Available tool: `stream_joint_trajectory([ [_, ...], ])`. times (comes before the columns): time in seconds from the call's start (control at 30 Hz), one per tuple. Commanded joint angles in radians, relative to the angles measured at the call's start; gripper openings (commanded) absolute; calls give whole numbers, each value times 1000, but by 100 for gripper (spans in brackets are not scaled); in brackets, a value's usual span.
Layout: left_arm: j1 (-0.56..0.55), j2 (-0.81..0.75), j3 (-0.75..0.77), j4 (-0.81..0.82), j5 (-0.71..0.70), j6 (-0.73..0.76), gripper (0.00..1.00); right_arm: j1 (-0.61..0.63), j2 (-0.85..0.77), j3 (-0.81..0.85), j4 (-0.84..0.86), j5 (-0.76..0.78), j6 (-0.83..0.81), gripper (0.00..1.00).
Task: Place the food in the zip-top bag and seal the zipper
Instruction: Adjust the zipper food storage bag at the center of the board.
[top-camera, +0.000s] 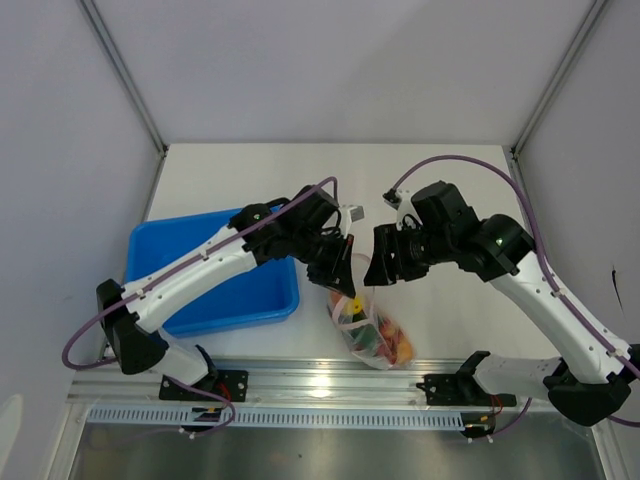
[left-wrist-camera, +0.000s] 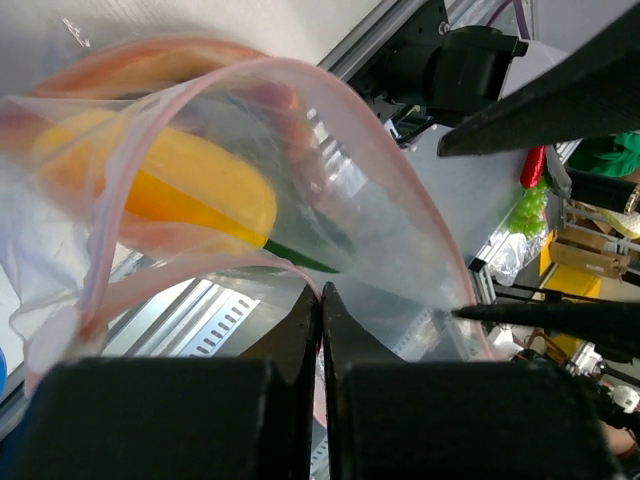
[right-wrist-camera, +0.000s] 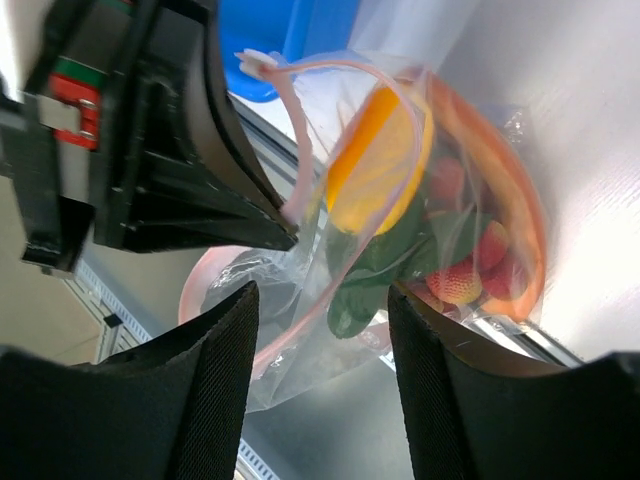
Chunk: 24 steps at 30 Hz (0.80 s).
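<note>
The zip-top bag (top-camera: 372, 352) hangs above the table's front edge with its mouth held up. My left gripper (top-camera: 340, 270) is shut on the bag's mouth edge, its jaws pinching the pink zipper (left-wrist-camera: 290, 62). Through the clear plastic shows the food (top-camera: 385, 335): a yellow-orange piece (right-wrist-camera: 375, 160), a green piece (right-wrist-camera: 370, 270), red strawberries (right-wrist-camera: 460, 280) and an orange wedge (right-wrist-camera: 500, 210). My right gripper (top-camera: 385, 262) is open just right of the mouth. Its fingers (right-wrist-camera: 215, 390) stand apart, with loose bag plastic and the zipper (right-wrist-camera: 290, 120) just beyond their tips, unsqueezed.
A blue tray (top-camera: 215, 290) sits on the white table to the left, under the left arm. A metal rail (top-camera: 330, 385) runs along the table's front edge just below the hanging bag. Grey walls close in the sides and back.
</note>
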Motion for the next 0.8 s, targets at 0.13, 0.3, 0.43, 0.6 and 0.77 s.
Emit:
stream_joint_trajectory([
  [0.13, 1, -116, -72, 72, -24, -21, 1, -2, -57, -32, 11, -29, -37, 58],
  [0.3, 24, -143, -92, 35, -91, -67, 1, -47, -92, -86, -23, 28, -67, 67],
  [0.43, 45, -118, -66, 31, -97, -69, 1, -61, -166, -103, -12, 13, -108, 80],
  [0.6, 47, -63, 28, -11, -92, -54, 0, -61, -194, -68, -23, -97, -142, 86],
  [0.77, 49, -32, 85, -38, -92, -55, 1, -59, -229, -51, 12, -243, -139, 85],
])
